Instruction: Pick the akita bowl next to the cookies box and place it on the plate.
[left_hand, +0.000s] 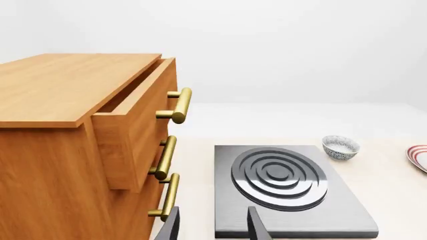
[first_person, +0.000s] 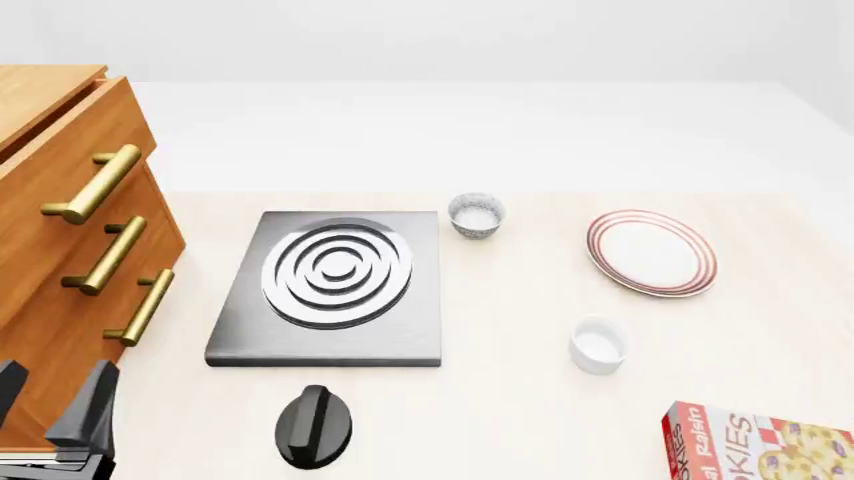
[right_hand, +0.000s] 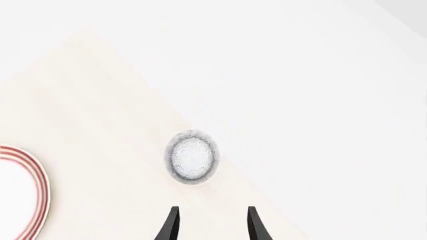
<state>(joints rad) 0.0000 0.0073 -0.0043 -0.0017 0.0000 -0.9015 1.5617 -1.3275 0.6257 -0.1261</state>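
Progress: nothing of the task is done yet, as I judge it; the akita bowl (first_person: 477, 215) stands on the bench (first_person: 507, 400) and the plate (first_person: 650, 252) is bare.
Bowl place: upright, just beside the far right corner of the grey stove (first_person: 254, 335), near the far edge of the bench, and well apart from the cookies box (first_person: 754, 445) at the near right corner.
What is left: to reach the bowl, grasp it, lift it, carry it to the right and put it on the plate.
Right gripper (right_hand: 210, 226): jaws spread and holding nothing; its own camera looks down on the bowl, which lies ahead of the fingertips and does not touch them. It does not show in the front view.
Left gripper (left_hand: 213, 227): jaws spread and holding nothing, low at the near left, close to the wooden cabinet (first_person: 54, 260).
Open room: between bowl and plate the bench is bare, so the way across looks free.
Edges: the bench ends close behind the bowl, so a push from the front could send it toward that edge.
Other things: a white cup (first_person: 599, 344) stands nearer than the plate, and a black knob (first_person: 315, 427) lies in front of the stove; both are off the bowl's path.
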